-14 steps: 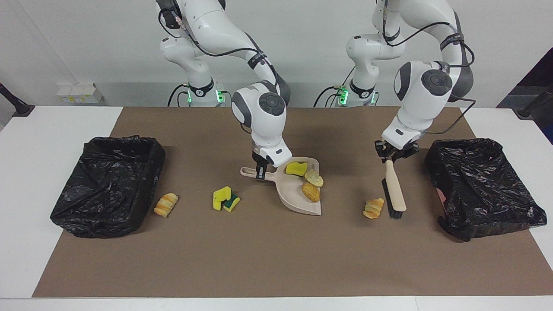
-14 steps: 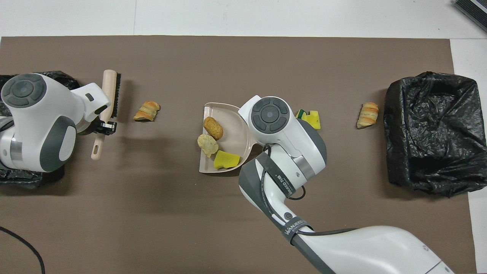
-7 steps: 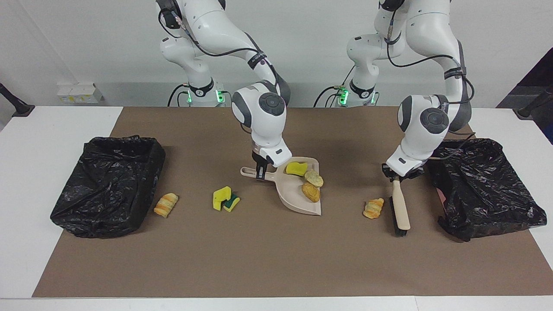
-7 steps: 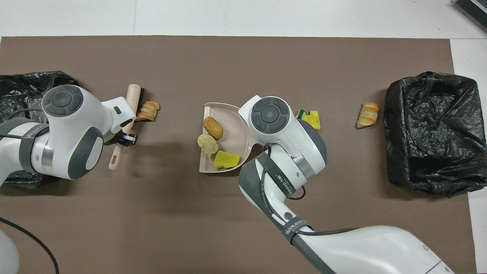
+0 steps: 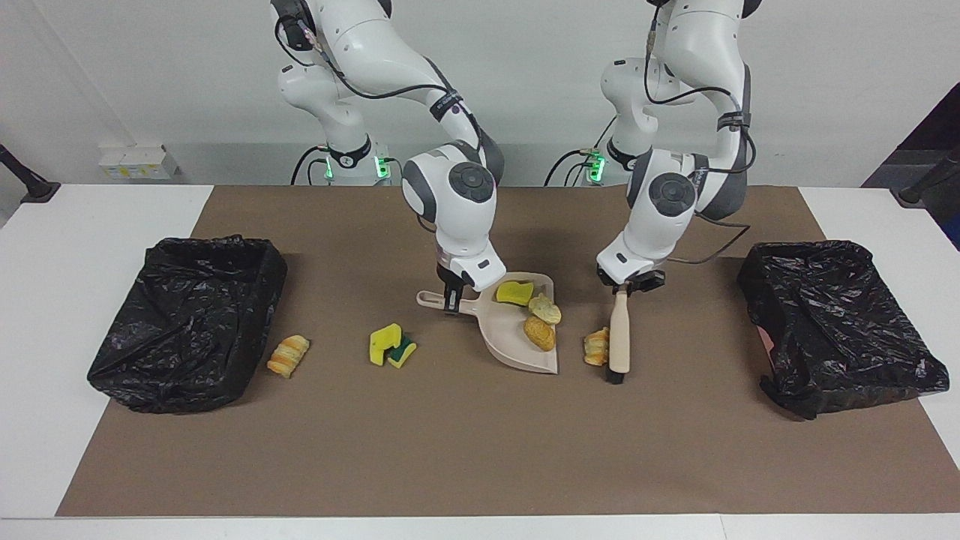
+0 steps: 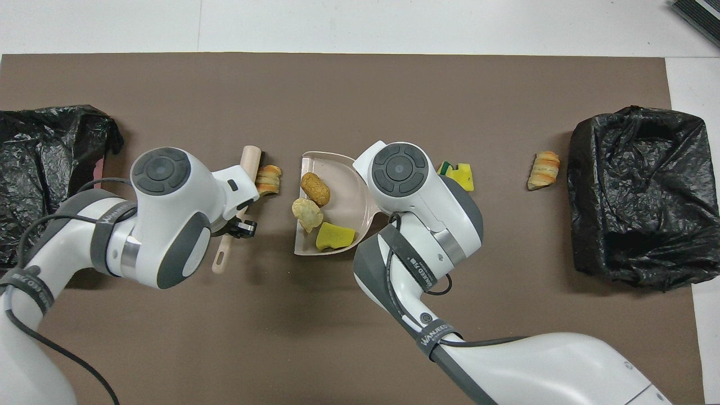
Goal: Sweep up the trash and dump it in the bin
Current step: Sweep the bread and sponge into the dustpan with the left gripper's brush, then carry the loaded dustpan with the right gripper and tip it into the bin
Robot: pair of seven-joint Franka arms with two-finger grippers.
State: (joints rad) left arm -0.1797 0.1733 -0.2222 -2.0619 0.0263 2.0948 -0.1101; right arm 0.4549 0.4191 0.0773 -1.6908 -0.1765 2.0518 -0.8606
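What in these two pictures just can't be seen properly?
- Overhead view: the left arm's wrist covers the middle of the brush.
- Overhead view: the right arm covers the dustpan handle and the right gripper.
- Both views: the insides of the two black bins are too dark to read.

A: What do the two arms look like?

B: Glossy white shells with rounded joints. Each wrist has a dark grey round cap marked with a ring of segments, and grey bands sit where the shells meet.

A: Any cables?

B: Thin black ones loop along both arms, held by black straps with white lettering. Green lights glow at the bases.

A: And the ends?

B: The left pincer and right pincer are small and black under white housings.
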